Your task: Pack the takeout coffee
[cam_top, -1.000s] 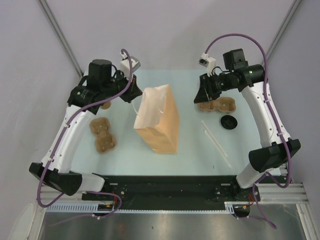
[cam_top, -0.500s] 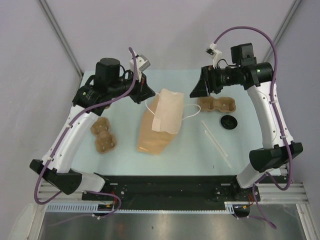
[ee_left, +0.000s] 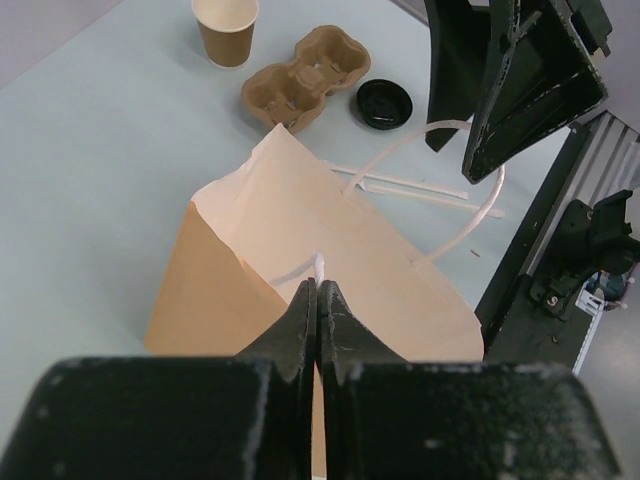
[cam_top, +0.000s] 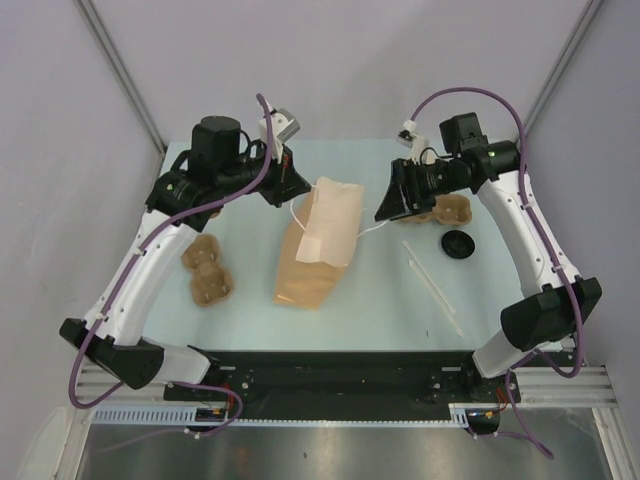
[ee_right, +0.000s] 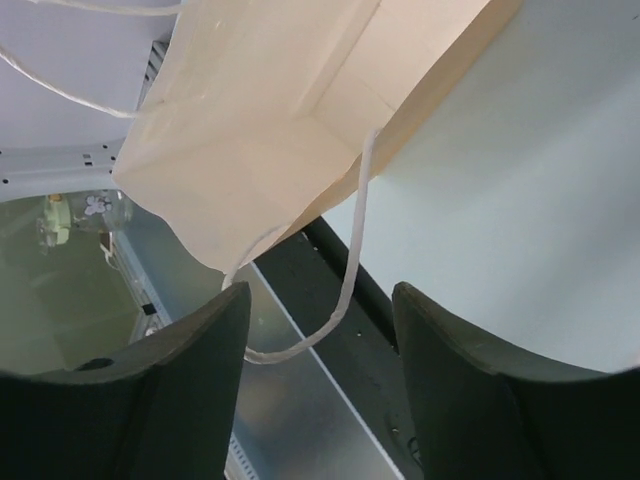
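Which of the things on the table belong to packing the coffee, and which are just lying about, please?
For the job: paper cup, black lid, paper bag held by its handle in the left pincer.
Lying about: left cardboard carrier, right cardboard carrier, white sticks.

A robot lab cell: pale table (cam_top: 380, 300) boxed by plain grey walls (cam_top: 330, 60) (black mounting rail (cam_top: 330, 375) in front).

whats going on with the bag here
The left gripper is pinched shut on one white handle of the paper bag, holding its top up. The right gripper is open beside the other handle, not gripping it. A lidless cup, a black lid and a cardboard carrier sit on the table outside the bag.
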